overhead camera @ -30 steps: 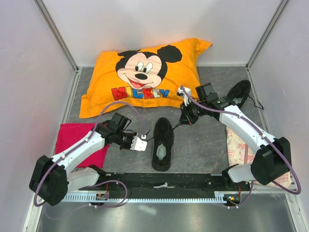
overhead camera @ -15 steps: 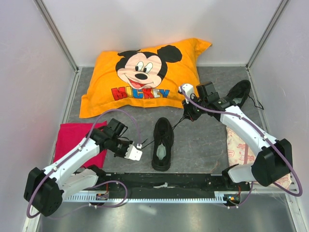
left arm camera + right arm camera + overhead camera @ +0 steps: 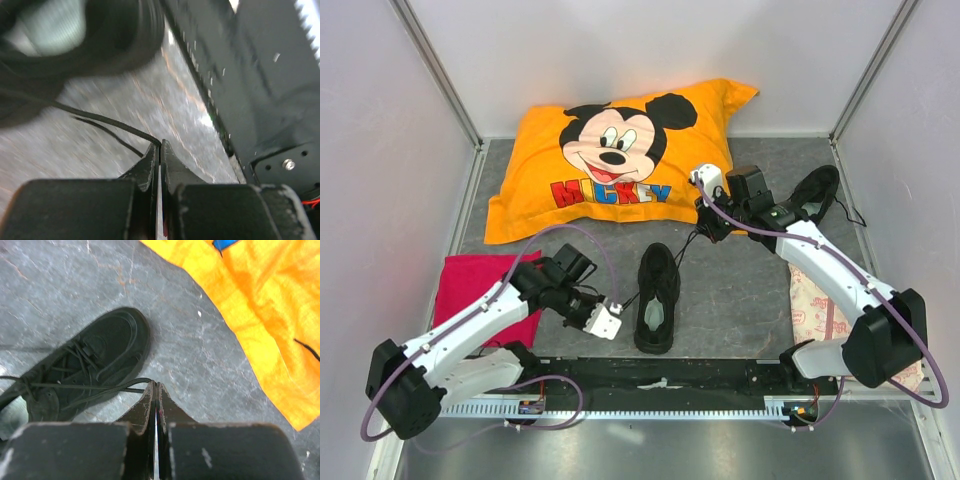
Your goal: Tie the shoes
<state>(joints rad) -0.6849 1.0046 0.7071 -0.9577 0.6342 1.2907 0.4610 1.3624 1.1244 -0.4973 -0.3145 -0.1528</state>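
The grey table (image 3: 750,290) carries an orange Mickey Mouse pillow (image 3: 620,160) across the upper middle of the top view. A red cloth (image 3: 465,285) lies at the left edge.

The centre shoe (image 3: 657,298) sits just below the middle of the frame, between the two grippers. Its long axis runs almost straight up and down the picture, with the toe toward the pillow. The heel, with its pale insole, points toward the black rail (image 3: 660,375) at the bottom. The second shoe (image 3: 817,192) lies at the upper right, slanting from lower left to upper right, partly behind the right arm. Its toe end cannot be made out.

The left gripper (image 3: 610,315) hovers just left of the centre shoe's heel half. In the left wrist view (image 3: 159,150) its jaws are pressed together on one lace strand (image 3: 100,120), which runs up left to the blurred shoe.

The right gripper (image 3: 703,228) sits up and right of the toe, near the pillow's lower corner. In its wrist view (image 3: 155,389) the jaws pinch the other lace strand (image 3: 100,386), drawn taut from the shoe at the left.
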